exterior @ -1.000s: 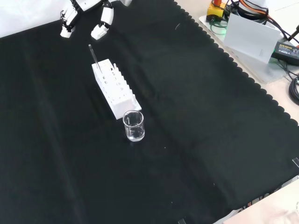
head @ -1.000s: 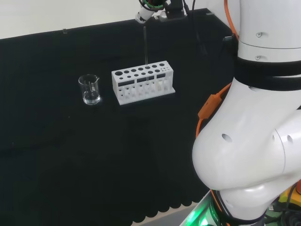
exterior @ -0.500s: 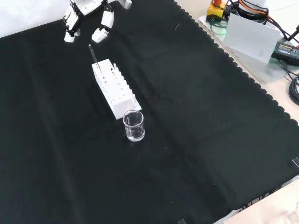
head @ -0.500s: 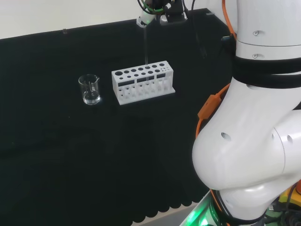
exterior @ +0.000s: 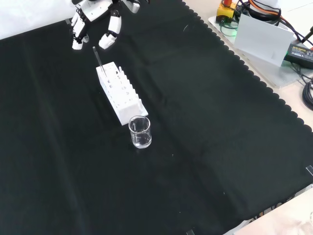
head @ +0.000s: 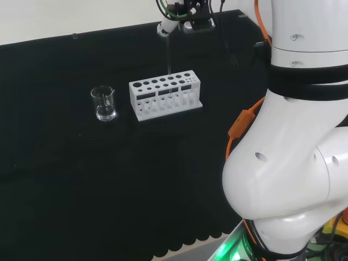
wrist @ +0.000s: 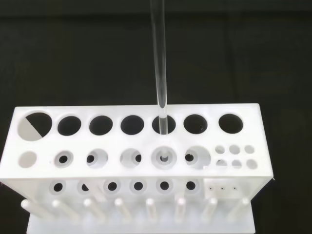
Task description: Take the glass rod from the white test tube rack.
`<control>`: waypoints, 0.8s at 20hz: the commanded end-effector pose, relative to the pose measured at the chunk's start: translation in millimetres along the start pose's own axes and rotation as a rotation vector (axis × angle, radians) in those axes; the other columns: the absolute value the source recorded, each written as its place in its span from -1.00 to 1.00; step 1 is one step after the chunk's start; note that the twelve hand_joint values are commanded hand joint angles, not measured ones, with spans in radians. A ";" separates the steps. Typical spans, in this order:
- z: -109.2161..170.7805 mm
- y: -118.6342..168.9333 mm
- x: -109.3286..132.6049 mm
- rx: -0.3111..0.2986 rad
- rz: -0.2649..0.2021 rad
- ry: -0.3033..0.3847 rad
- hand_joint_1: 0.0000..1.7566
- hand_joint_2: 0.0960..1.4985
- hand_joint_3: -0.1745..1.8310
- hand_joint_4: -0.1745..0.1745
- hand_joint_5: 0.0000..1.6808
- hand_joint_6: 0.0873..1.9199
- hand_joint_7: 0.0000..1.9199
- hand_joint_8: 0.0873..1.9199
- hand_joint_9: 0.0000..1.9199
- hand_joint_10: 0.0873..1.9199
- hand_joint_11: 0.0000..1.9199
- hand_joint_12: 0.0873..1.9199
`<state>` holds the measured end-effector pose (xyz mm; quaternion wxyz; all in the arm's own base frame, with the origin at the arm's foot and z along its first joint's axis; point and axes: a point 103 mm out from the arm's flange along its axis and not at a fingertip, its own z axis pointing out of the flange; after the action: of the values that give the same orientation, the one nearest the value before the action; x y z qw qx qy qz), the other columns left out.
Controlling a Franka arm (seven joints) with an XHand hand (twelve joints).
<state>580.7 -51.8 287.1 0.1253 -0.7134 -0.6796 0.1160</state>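
Observation:
The white test tube rack [head: 165,95] stands mid-cloth; in the front view the rack [exterior: 120,94] has one end toward the camera. A clear glass rod [head: 168,54] stands upright in one of its back-row holes. In the wrist view the rod [wrist: 159,63] rises out of a hole in the rack [wrist: 136,168]. The hand [exterior: 110,30] hangs open just above and behind the rod [exterior: 98,59], with a finger on either side of the rod's top and not touching it. In the head view a white fingertip [head: 165,26] sits right at the rod's upper end.
A small clear glass beaker [head: 103,103] stands left of the rack in the head view; in the front view the beaker [exterior: 140,131] is nearer than the rack. The arm's white links [head: 293,136] fill the head view's right. Boxes and cables [exterior: 261,34] lie beyond the cloth's scalloped edge.
The hand has come down toward the rod's top, so that its fingers now flank it. Rod, rack and beaker have not moved.

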 end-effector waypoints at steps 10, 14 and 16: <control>19.8 16.9 -5.7 0.039 -0.025 0.040 -0.21 0.11 -0.26 -0.62 -0.51 -0.28 -0.44 -0.30 -0.04 -0.38 -0.25 0.27; 21.3 19.9 -2.7 0.032 -0.040 0.042 -0.13 0.10 -0.25 -0.63 -0.42 -0.17 -0.39 -0.30 0.03 -0.39 -0.17 0.24; 22.0 21.5 -0.4 0.029 -0.046 0.040 -0.08 0.09 -0.24 -0.64 -0.38 -0.13 -0.36 -0.31 0.06 -0.40 -0.13 0.22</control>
<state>591.9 -55.8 261.4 0.1527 -0.7012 -0.6875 0.1106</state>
